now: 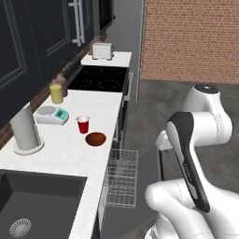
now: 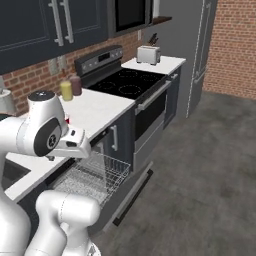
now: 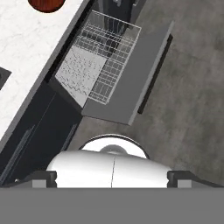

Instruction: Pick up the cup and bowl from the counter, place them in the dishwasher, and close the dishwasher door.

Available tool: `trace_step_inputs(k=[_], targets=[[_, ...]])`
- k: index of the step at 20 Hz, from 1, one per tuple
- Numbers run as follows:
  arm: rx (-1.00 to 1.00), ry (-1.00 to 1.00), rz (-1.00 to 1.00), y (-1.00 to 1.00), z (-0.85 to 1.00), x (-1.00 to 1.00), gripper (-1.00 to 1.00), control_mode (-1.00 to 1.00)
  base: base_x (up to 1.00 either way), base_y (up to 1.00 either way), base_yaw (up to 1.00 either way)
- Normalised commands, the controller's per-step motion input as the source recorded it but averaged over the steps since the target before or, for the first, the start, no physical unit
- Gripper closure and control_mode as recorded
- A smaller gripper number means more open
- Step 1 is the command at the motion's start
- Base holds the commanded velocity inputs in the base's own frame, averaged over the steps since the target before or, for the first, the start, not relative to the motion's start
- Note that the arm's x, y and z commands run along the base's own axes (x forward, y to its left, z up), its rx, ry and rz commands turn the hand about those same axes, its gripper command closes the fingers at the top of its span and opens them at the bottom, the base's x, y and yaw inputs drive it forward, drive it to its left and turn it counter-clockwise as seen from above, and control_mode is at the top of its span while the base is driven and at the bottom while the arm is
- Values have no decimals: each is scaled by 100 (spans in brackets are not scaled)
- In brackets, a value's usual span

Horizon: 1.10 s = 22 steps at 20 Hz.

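From the left, cup (image 1: 82, 124) beside bowl (image 1: 95, 139) on worktop (image 1: 60, 154); hand view shows the dropped dishwasher door (image 3: 127, 87); pincer (image 3: 111, 177) seemingly spread wide, empty.

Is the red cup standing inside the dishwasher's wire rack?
No, the cup stands on the counter beside the bowl.

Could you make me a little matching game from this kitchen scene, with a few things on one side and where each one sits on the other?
Things:
1. cup
2. bowl
3. toaster
4. wire rack

Places:
A. pulled out below the counter edge
B. beyond the black hob
C. beside the grey scale
D. near the counter's front edge, beside the cup

Pairs: 1-C, 2-D, 3-B, 4-A
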Motion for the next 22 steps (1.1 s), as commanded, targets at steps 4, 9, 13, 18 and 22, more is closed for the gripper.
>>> trace_step_inputs(k=[4,9,13,18,22], targets=[[0,0,0,0,0,0,-100,100,28,28,-13],[4,0,-5,7,0,10,-100,-100,35,28,-13],[25,0,-26,15,0,46,-100,-100,0,0,0],[25,0,-17,45,0,45,-100,-100,0,0,0],[22,-1,-10,72,0,51,-100,-100,0,0,0]])
